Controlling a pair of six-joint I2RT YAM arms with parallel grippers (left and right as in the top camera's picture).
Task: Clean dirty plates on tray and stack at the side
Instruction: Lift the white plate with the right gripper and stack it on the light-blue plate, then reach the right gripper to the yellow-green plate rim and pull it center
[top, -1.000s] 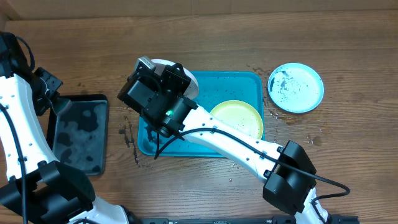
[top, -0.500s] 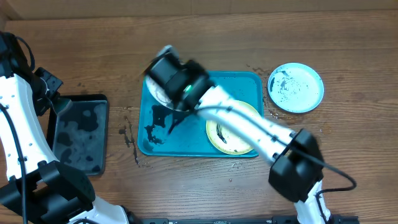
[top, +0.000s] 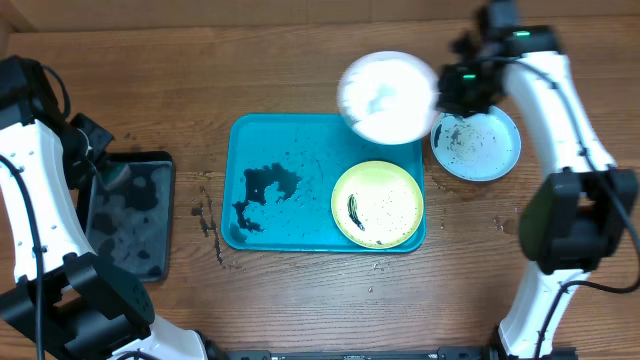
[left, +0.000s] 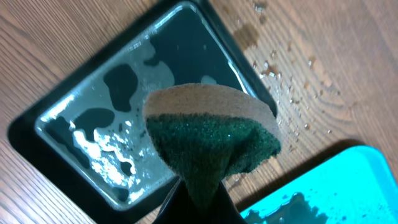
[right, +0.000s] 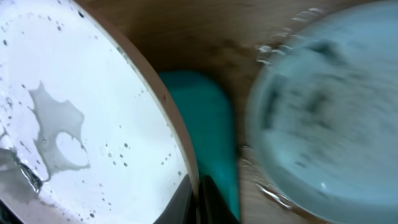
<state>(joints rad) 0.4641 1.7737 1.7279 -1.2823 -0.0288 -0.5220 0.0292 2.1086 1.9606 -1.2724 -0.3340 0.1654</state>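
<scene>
Overhead: my right pincer (top: 443, 95), pinching the white plate (top: 388, 97), has carried it off the tray (top: 300, 135) toward the blue plate (top: 485, 150) — stacking next; left pincer (left: 199, 193) pinches the sponge (left: 211, 134)

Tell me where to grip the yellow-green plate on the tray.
Pinch the raised rim of the yellow-green plate at its left edge, coming from above. It lies flat in the near-right corner of the tray, close to the walls there; its left side faces bare floor.

Light is soft and even. The white plate (top: 388, 96) near the table's far edge is motion-blurred; the right wrist view smears the light blue plate (right: 329, 106). Glare glints off the black tray (left: 118, 74)
</scene>
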